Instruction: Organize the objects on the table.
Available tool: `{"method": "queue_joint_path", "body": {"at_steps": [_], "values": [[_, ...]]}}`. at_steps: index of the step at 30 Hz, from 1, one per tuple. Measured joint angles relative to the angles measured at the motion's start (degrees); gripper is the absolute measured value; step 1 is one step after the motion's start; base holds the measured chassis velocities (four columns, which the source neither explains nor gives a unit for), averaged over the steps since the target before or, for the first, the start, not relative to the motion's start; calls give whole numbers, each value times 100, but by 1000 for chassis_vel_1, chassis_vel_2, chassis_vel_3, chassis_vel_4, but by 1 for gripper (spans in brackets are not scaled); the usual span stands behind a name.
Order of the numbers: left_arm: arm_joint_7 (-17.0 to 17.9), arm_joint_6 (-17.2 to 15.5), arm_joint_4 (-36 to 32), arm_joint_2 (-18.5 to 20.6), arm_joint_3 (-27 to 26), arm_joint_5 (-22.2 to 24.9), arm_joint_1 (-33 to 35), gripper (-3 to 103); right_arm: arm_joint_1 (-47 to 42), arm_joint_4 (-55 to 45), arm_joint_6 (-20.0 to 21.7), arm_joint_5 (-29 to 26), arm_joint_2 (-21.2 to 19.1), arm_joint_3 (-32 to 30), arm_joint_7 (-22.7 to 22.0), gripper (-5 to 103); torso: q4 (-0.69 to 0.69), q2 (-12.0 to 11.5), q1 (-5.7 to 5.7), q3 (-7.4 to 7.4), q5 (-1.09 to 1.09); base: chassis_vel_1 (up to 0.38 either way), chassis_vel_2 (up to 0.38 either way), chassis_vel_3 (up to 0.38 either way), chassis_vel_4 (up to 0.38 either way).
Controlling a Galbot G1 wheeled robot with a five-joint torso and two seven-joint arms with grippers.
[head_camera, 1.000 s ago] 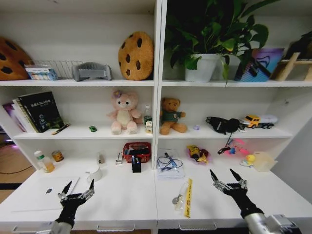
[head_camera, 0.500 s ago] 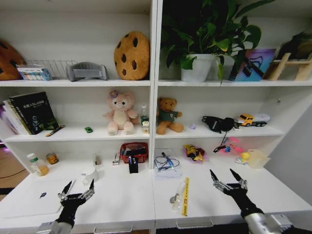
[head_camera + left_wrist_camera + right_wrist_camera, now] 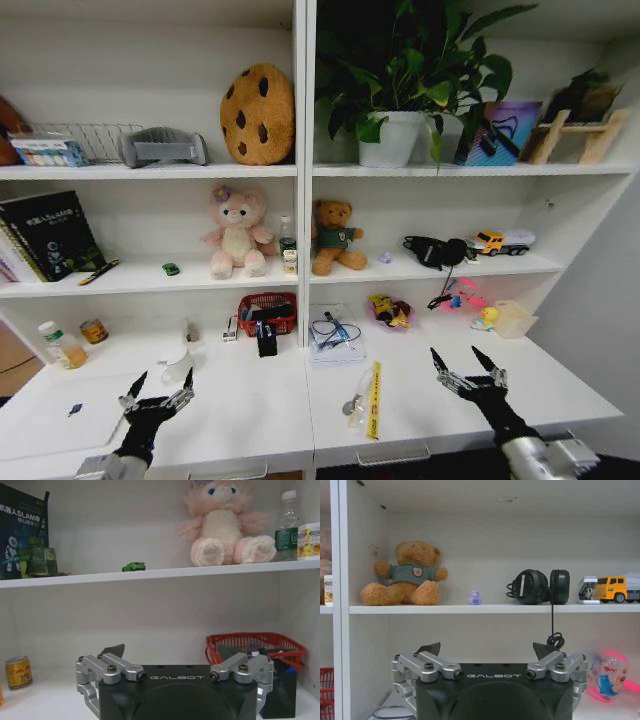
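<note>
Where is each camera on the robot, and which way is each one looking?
Head view: on the robot's head, looking forward and down at the table and shelves; left gripper and right gripper show, jaws open.
Left wrist view: on the left wrist, facing the shelves; left gripper at the bottom, pink plush and green toy car ahead.
Right wrist view: on the right wrist, facing the shelves; right gripper at the bottom, brown teddy bear and headphones ahead.
Shared: the head view also shows the pink plush and teddy.
</note>
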State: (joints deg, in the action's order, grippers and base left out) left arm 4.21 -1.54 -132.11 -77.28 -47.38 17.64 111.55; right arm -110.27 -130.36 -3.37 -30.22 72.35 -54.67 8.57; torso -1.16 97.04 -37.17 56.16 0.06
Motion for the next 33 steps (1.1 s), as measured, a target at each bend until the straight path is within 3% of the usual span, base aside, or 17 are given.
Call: {"method": "queue_joint_path", "body": {"at_steps": [13,33], "values": [[-1,0,0,0,-1,0,-1,100,-1,1,0,0,0,0,0,100,-1,2,2,-1,-1,155,162,-162,-150],[11,1,2,1,-4,0,0,100,-3,0,0,0,1,2,2,100,-2,2,2,-1,-1,294,290,-298,-304]]}}
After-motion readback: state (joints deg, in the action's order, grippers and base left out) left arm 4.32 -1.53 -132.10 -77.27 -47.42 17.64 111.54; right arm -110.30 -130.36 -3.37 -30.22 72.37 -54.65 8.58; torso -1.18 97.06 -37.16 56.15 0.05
